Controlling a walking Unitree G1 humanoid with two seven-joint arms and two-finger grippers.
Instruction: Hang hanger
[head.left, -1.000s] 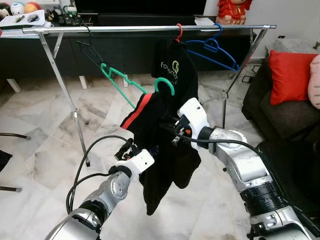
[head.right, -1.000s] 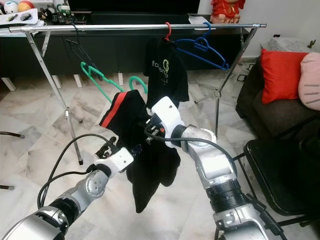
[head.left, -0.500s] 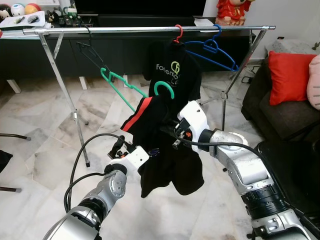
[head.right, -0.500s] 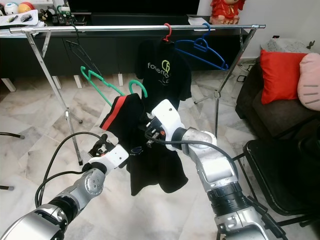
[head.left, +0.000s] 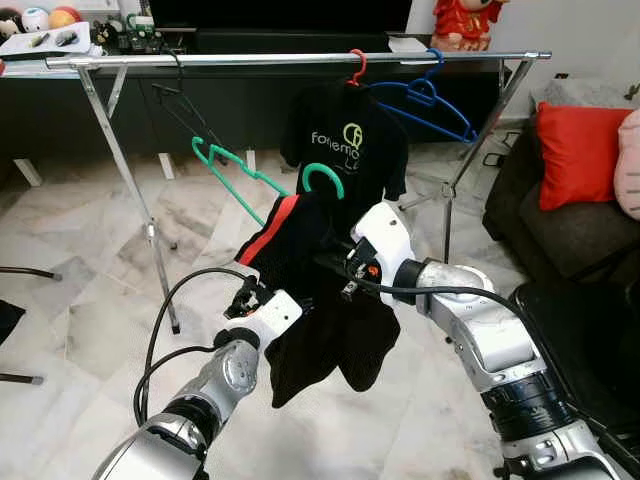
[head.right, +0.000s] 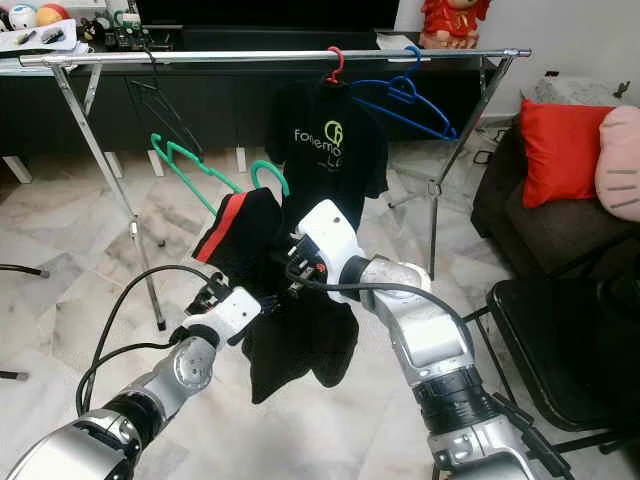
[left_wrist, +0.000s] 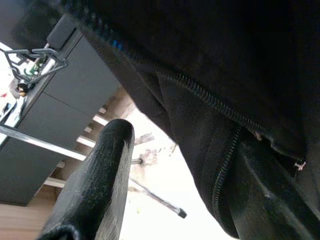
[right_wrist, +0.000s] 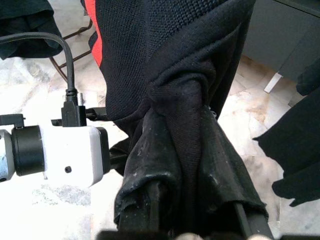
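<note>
From the head views we see the right gripper (head.left: 345, 272) clamped on the black garment (head.left: 320, 330), whose green hanger (head.left: 322, 178) rises just above it, hook not yet on the rail (head.left: 300, 59). Within 1 s the hem has gathered upward (less slack to swing).

In the left wrist view, the left gripper (left_wrist: 175, 170) has cloth between its parted fingers.

In the right wrist view, fabric is bunched in the closed fingers (right_wrist: 150, 165).

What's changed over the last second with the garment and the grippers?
The black garment has bunched up shorter, and the green hanger has shifted slightly toward the robot's left. The right gripper stays clamped on the garment; the left gripper remains beside the cloth. The rail is unchanged.
</note>
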